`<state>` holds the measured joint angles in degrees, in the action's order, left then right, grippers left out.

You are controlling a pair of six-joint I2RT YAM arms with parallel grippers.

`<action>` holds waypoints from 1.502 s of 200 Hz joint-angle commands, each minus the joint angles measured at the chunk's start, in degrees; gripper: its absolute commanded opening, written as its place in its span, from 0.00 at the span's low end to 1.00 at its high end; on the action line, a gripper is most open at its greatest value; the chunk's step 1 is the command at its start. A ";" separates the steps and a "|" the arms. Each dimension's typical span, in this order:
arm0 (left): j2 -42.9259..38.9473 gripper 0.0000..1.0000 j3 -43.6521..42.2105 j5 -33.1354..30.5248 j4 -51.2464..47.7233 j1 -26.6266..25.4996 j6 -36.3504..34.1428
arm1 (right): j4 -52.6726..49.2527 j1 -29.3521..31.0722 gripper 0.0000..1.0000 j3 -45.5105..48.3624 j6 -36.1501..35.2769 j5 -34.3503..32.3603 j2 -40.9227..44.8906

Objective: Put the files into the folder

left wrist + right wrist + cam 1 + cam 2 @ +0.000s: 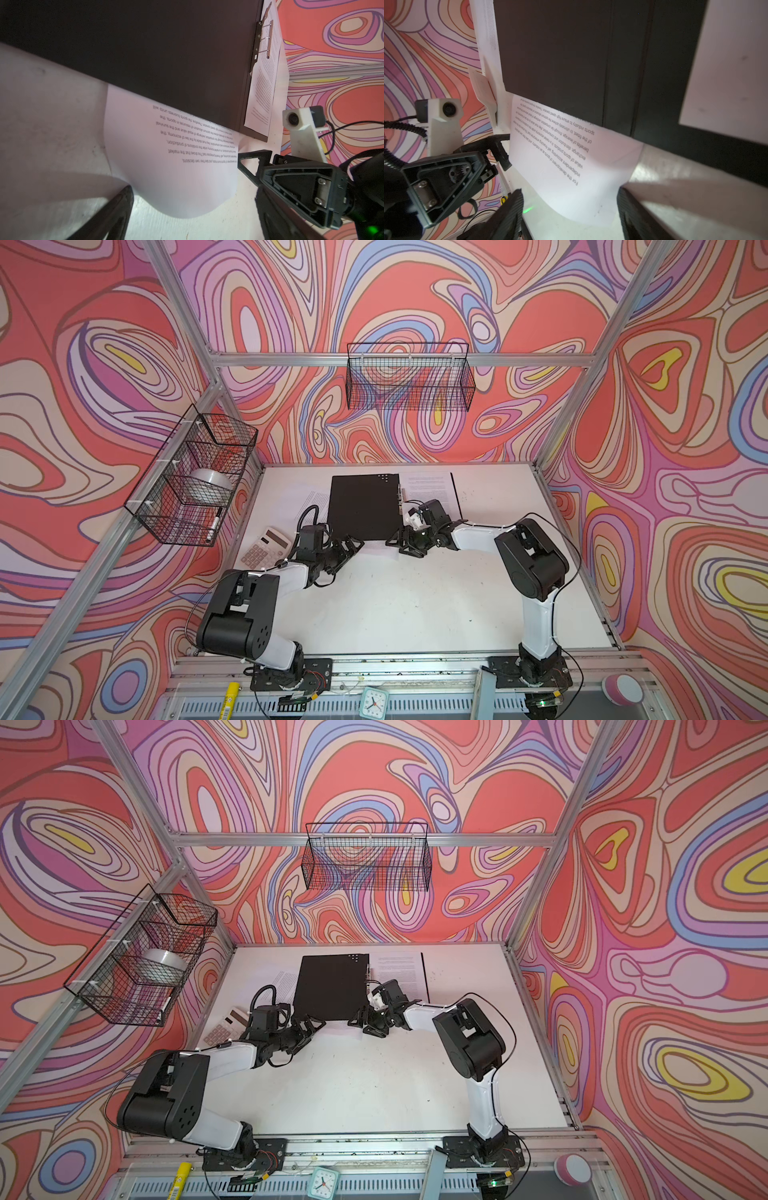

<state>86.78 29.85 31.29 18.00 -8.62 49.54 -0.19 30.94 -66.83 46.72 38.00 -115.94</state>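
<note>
Left tool (356, 544): it's low at the near corner of the folder, on your left arm's side, with the jaws spread wide and gripping nothing.
Right tool (392, 540): it faces the left one across the same strip of paper, jaws also wide and nothing pinched; the right wrist view shows the paper's near edge lying between its fingers (510, 207).
Loose sheet (571, 166): printed white paper, its near end bowed up off the desk and the rest tucked beneath the folder's near edge.
Folder (363, 506): lies open flat, black inside up, with the metal clip (264, 37) along the spine.
Filed sheet (430, 489): it rests on the flap at your right arm's side, beside the clip.
Third sheet (297, 499): it shows past the folder's other side, partly covered by it.
Step in hand: by my reading, you're getting the loose sheet out from under the cover.
Next move: you'll likely need to close one tool on the raised edge, draw the sheet clear towards you, then carry it over onto the filed sheet. Thin paper may buckle or drag the folder along.
Desk (415, 605): white and scuffed, with a beige calculator (268, 549) by your left arm.
Room: swirl-patterned walls, and a wire basket (409, 377) hanging at the back.
</note>
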 commanded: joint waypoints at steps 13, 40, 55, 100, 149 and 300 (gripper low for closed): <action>3.25 0.92 -2.45 -1.60 -6.01 0.19 0.22 | 5.72 0.72 0.76 7.14 10.07 1.35 -1.00; 3.91 0.92 -2.61 -1.08 -5.02 0.25 0.80 | 11.48 0.81 0.76 11.19 15.36 2.05 0.37; 4.10 0.92 -2.51 -0.85 -4.73 0.19 0.93 | 12.83 0.88 0.76 13.11 16.92 2.10 1.12; 4.36 0.92 -2.58 -0.55 -4.20 0.19 1.14 | 16.55 3.19 0.78 15.11 20.45 1.58 0.33; 3.88 0.93 -2.69 -0.44 -4.46 0.19 1.09 | 21.94 5.19 0.78 15.76 25.16 -0.84 -1.13; 1.56 0.93 -2.61 -1.19 -6.66 0.19 0.58 | 25.20 -1.89 0.40 13.23 27.56 -1.66 -5.78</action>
<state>87.46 29.52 32.60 19.92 -8.62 49.71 30.44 30.48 -53.52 74.30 39.46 -118.02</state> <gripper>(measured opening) 0.926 0.413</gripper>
